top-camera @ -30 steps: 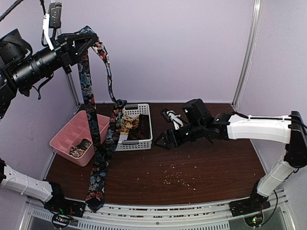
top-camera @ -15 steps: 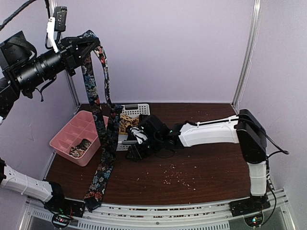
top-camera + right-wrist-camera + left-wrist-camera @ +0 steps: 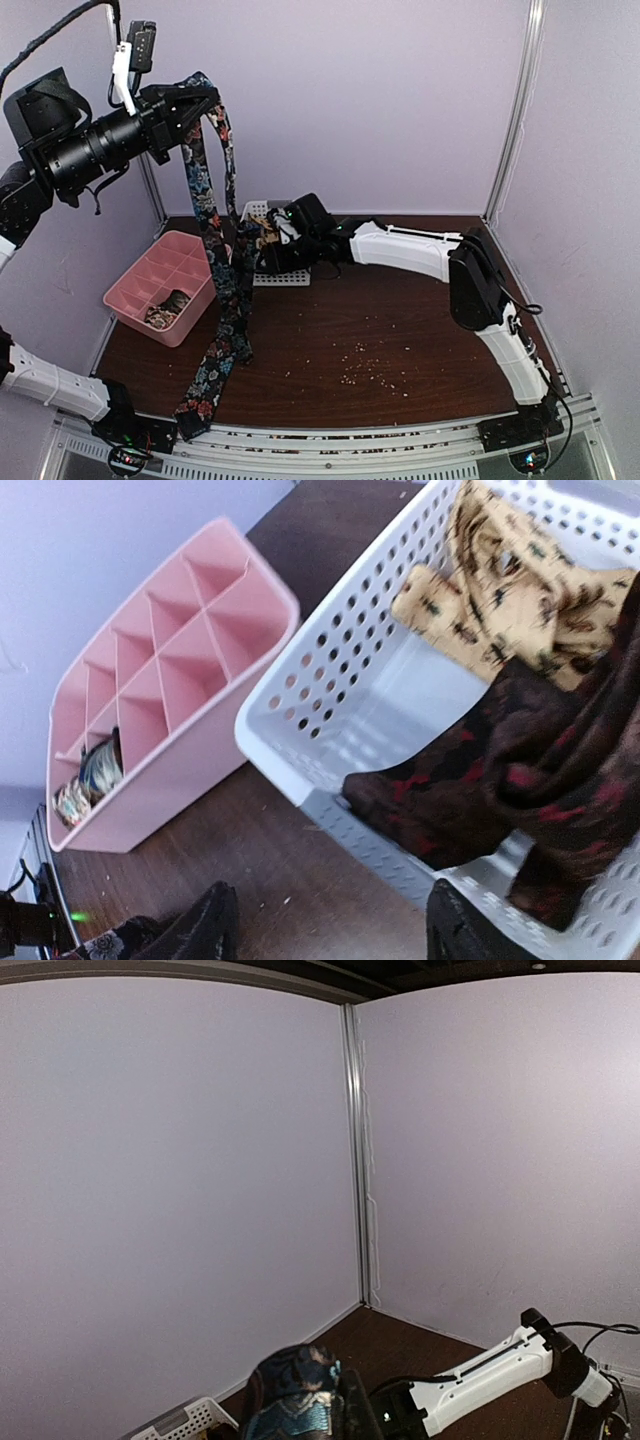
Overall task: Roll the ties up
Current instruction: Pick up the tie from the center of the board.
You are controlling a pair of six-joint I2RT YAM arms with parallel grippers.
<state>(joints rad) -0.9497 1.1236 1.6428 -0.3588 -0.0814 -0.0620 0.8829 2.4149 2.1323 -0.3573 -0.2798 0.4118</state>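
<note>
The right gripper [image 3: 272, 250] has swung left to the basket [image 3: 300, 695], fingers apart and empty. The left gripper [image 3: 190, 100] still clenches the floral tie [image 3: 205, 200] up high. Rolling has not started yet.

Robot lab booth, plain lilac wall panels [image 3: 380, 100], aluminium corner post [image 3: 517, 110], slotted mounting rail [image 3: 330, 445].

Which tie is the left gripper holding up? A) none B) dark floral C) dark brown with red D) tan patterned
B: the floral tie hangs from the shut left gripper, while the tan tie and the dark red-blotched tie lie in the white basket.
</note>
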